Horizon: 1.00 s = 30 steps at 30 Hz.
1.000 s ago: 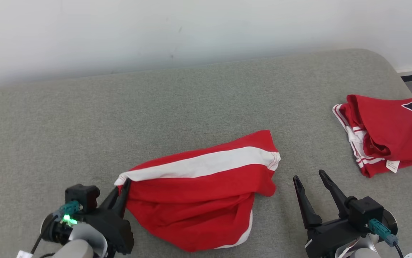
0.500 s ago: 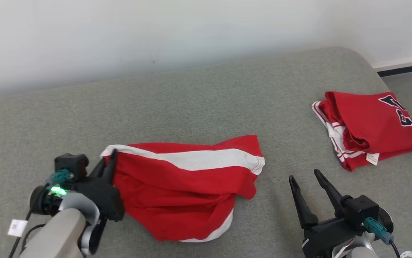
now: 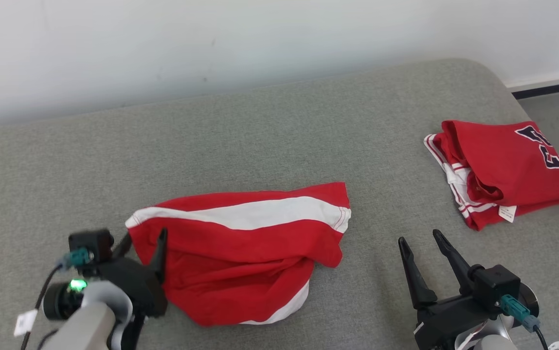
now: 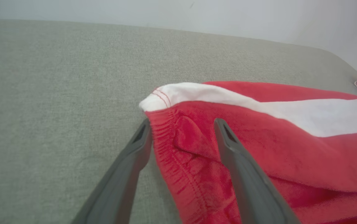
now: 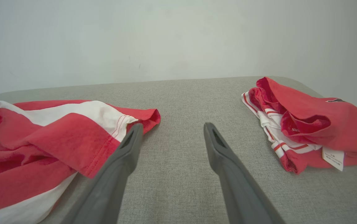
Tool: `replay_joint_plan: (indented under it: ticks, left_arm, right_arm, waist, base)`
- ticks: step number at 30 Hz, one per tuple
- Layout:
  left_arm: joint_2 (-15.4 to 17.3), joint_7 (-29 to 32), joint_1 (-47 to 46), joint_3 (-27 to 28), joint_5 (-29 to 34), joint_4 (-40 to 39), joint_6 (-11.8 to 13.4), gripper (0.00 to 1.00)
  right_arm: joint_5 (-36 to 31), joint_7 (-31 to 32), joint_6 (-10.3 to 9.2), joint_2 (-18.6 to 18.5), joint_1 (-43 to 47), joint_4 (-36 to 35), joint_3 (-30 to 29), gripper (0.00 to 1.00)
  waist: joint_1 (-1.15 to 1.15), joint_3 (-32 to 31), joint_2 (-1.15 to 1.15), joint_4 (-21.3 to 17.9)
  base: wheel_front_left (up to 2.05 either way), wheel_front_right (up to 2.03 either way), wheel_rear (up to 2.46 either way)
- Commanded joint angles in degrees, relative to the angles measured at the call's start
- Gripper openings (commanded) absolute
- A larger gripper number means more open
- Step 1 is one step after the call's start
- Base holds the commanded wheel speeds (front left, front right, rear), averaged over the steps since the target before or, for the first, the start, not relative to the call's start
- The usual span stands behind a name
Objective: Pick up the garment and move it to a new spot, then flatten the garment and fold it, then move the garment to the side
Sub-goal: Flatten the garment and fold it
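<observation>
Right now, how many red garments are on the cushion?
2. A crumpled red-and-white garment lies in the middle of the grey cushion. A folded red garment with dark lettering lies near its right end. The cushion's left part runs out of frame, so more could be hidden.

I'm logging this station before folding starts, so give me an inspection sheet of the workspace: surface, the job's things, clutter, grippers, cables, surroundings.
Surface: grey fabric cushion, no stains seen.
Job's things: red garment with a white stripe lies crumpled, not flattened, left of centre.
Clutter: second red garment, loosely folded, white tag showing, at the far right.
Grippers: left gripper open, fingers either side of the garment's hem corner; right gripper open over bare cushion, apart from both garments.
Cables: dark cable at the left wrist; another at the right wrist.
Surroundings: white wall behind; grey floor and dark skirting at the upper right.
</observation>
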Motion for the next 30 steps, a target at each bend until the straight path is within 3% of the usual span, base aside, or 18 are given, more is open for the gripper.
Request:
replay_joint_plan:
  ticks: [1,8,21,30]
  left_arm:
    - [-0.53,-0.61,2.22,0.39,-1.35,-0.52,-0.72,1.0]
    - [0.76,-1.57,10.13,1.2,-2.35,-6.01,-1.33,1.0]
    - [1.81,-1.34,23.27,-1.31,-0.39,-25.15,1.42,1.0]
    - [0.47,1.09,22.59,-1.51,-2.04,-26.63,2.54,1.0]
  right_arm:
    - [0.27,-0.2,-0.15,0.11,0.75,0.11,-0.44,1.0]
    - [-0.14,-0.22,-0.15,0.83,1.69,0.07,-0.8,1.0]
    - [0.4,-0.24,-0.15,0.72,1.76,0.12,-0.31,1.0]
    - [0.45,-0.25,-0.15,0.53,1.23,-0.07,-0.18,1.0]
  waist:
    - [0.0,-0.49,0.0,0.93]
    - [0.0,-1.85,0.0,3.68]
    - [0.0,-2.2,0.0,4.76]
    - [0.0,-1.59,0.0,3.3]
  base:
    - [0.0,0.0,0.0]
    - [0.0,0.0,0.0]
    - [0.0,0.0,0.0]
    - [0.0,0.0,0.0]
